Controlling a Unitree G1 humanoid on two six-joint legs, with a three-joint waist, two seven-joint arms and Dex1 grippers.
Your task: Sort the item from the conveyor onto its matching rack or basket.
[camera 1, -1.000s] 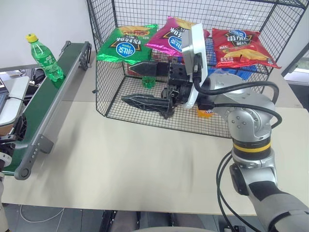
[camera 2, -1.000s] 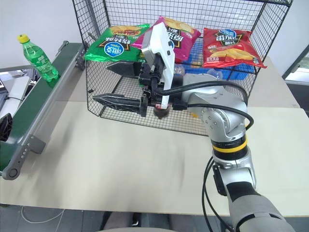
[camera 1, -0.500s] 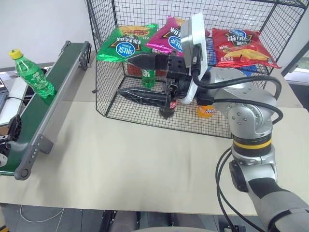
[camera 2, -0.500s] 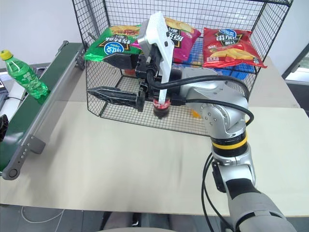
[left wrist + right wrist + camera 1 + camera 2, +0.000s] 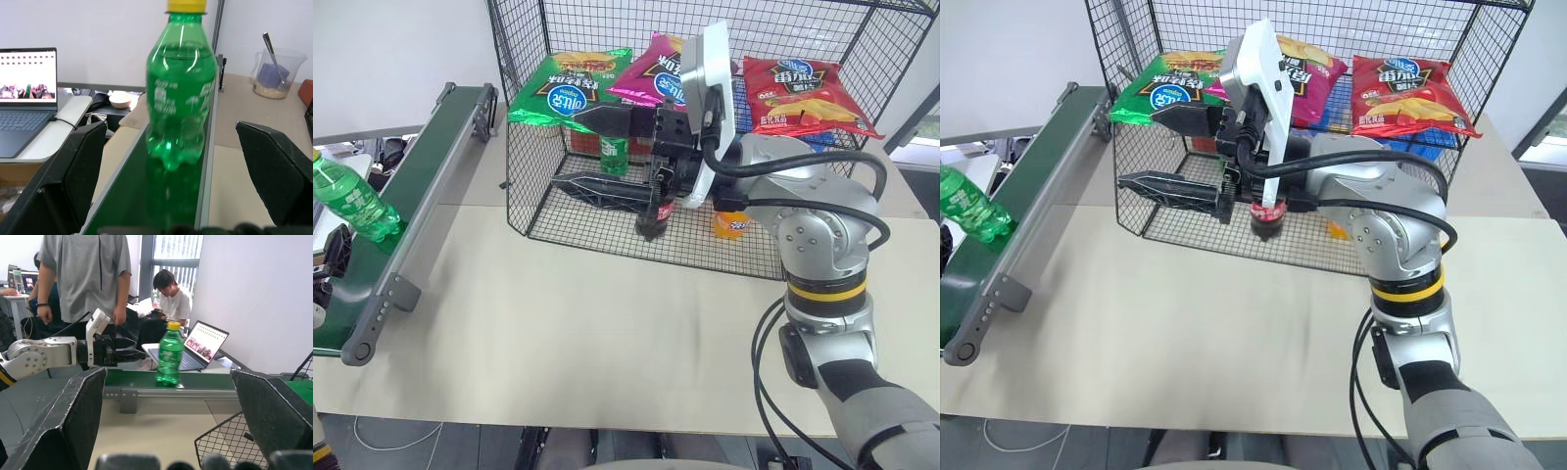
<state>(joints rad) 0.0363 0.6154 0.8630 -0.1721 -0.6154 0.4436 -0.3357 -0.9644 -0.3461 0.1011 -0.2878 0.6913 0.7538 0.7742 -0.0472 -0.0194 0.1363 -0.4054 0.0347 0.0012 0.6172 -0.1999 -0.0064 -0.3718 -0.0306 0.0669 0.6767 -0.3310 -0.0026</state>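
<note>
The item, a bright-green bottle (image 5: 348, 202) with a yellow cap (image 5: 186, 5), stands upright on the conveyor (image 5: 423, 181) near its near end. My left gripper (image 5: 169, 126) is open and level with the belt. The bottle stands just ahead of it, centred between its black fingers (image 5: 73, 171), untouched. The right wrist view shows the same gripper (image 5: 139, 354) a short way from the bottle (image 5: 169, 355). My right gripper (image 5: 565, 150) is open and empty, pointing left in front of the black wire rack (image 5: 533, 201).
Three chip bags (image 5: 570, 86) lie on the rack's upper shelf. A darker green bottle (image 5: 615, 157), a red-capped cola bottle (image 5: 1266, 220) and an orange item (image 5: 730, 225) sit on its mesh floor. A laptop (image 5: 24, 88) and two people (image 5: 85, 274) are beyond the conveyor.
The bottle has travelled down the belt toward its near end and my left gripper. My right gripper has stayed in place, open.
</note>
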